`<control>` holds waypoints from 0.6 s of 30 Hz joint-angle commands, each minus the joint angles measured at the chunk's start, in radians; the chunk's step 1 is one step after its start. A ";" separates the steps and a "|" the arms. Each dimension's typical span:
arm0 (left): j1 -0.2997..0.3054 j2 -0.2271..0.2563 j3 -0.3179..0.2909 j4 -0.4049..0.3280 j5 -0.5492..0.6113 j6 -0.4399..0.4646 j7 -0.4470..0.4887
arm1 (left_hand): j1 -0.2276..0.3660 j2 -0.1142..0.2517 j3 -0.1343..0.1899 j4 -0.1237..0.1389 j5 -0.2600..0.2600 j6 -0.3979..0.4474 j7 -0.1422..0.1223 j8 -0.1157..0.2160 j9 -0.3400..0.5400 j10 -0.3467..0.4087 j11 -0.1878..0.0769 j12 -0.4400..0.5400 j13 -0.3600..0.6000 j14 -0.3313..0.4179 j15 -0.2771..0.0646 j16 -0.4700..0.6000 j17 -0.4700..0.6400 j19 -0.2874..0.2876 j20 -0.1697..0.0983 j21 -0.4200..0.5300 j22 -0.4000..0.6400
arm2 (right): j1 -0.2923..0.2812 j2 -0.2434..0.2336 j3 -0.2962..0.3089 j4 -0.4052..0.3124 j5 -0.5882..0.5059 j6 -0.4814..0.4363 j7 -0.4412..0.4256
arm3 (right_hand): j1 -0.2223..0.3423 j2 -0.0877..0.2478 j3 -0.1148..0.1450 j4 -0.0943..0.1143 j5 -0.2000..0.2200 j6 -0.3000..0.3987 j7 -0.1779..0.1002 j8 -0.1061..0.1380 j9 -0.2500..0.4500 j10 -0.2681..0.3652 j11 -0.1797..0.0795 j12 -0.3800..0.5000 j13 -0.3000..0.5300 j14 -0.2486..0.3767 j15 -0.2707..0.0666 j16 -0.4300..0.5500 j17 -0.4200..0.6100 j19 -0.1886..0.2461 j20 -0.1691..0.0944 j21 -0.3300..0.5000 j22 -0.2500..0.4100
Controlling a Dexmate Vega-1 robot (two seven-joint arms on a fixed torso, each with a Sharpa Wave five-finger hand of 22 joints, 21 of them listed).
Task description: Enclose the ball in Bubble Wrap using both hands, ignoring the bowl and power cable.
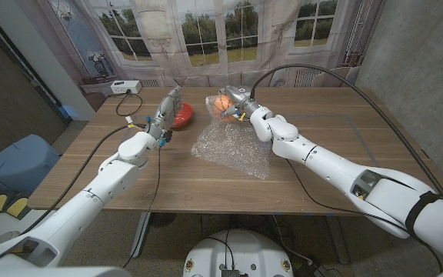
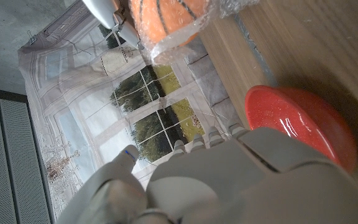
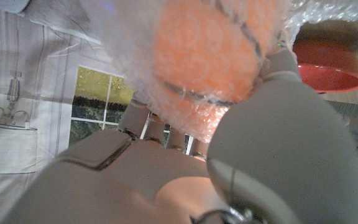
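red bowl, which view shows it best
The left wrist view: the red bowl is large and sharp on the table, only its lower edge covered by the left hand. The head view has it small behind the left hand; the right wrist view catches it blurred.

Glossy red plastic bowl (image 2: 303, 124); crinkled clear plastic bubble wrap (image 1: 233, 146) over matt orange black-lined ball (image 3: 207, 53); smooth brown wooden table (image 1: 321, 165), matt grain.

No readable text, label, brand, number or sign appears in any view. The orange rubber ball with black seams (image 2: 166, 17) carries only its lines, and the glossy red plastic bowl (image 2: 303, 124) is plain.
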 commanded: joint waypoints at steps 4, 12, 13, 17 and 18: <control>0.002 0.070 0.025 -0.119 0.129 0.075 0.046 | 0.218 -0.019 0.049 -0.227 -0.120 0.183 0.041 0.047 0.003 0.202 -0.024 0.088 0.001 0.306 -0.049 0.059 0.000 0.330 -0.026 0.166 0.000 | -0.053 -0.010 0.066 -0.047 -0.029 -0.004 -0.140 | 0.305 0.309 0.019 0.005 -0.009 0.354 0.100 0.004 0.003 0.489 -0.082 0.006 0.016 0.652 -0.355 -0.001 0.080 0.019 -0.049 0.016 0.005; -0.013 0.062 0.026 -0.116 0.084 -0.009 -0.082 | 0.378 0.039 0.155 -0.316 -0.120 0.556 0.126 0.085 0.016 0.575 0.003 0.140 0.015 0.728 -0.086 0.087 0.001 0.671 -0.036 0.313 0.003 | -0.058 0.005 0.062 -0.035 -0.079 -0.061 -0.179 | 0.304 0.308 0.022 0.010 -0.014 0.350 0.097 0.004 0.001 0.488 -0.085 0.003 0.019 0.650 -0.354 -0.009 0.091 0.009 -0.050 0.031 0.009; -0.018 0.059 0.026 -0.107 0.069 -0.030 -0.111 | 0.401 0.047 0.173 -0.317 -0.119 0.602 0.137 0.095 0.018 0.618 -0.006 0.150 0.022 0.761 -0.097 0.086 0.001 0.679 -0.037 0.321 0.004 | -0.057 0.006 0.062 -0.034 -0.081 -0.065 -0.180 | 0.304 0.308 0.022 0.010 -0.014 0.350 0.097 0.005 0.001 0.488 -0.084 0.003 0.019 0.650 -0.354 -0.010 0.093 0.006 -0.050 0.033 0.009; -0.037 0.051 0.031 -0.081 0.005 -0.077 -0.220 | 0.460 0.061 0.212 -0.321 -0.117 0.716 0.143 0.124 0.024 0.691 -0.027 0.166 0.034 0.834 -0.118 0.091 0.002 0.714 -0.057 0.346 0.005 | -0.052 0.015 0.061 -0.017 -0.090 -0.077 -0.203 | 0.303 0.307 0.023 0.011 -0.015 0.352 0.096 0.006 0.001 0.488 -0.087 0.002 0.020 0.648 -0.354 -0.014 0.097 0.003 -0.050 0.039 0.010; -0.044 0.054 0.035 -0.078 -0.008 -0.076 -0.248 | 0.468 0.065 0.218 -0.322 -0.117 0.726 0.145 0.126 0.024 0.698 -0.023 0.167 0.035 0.839 -0.121 0.090 0.002 0.715 -0.058 0.348 0.005 | -0.053 0.017 0.063 -0.017 -0.088 -0.077 -0.212 | 0.303 0.307 0.023 0.012 -0.016 0.352 0.096 0.006 0.000 0.489 -0.086 0.002 0.019 0.648 -0.354 -0.015 0.098 0.002 -0.050 0.041 0.011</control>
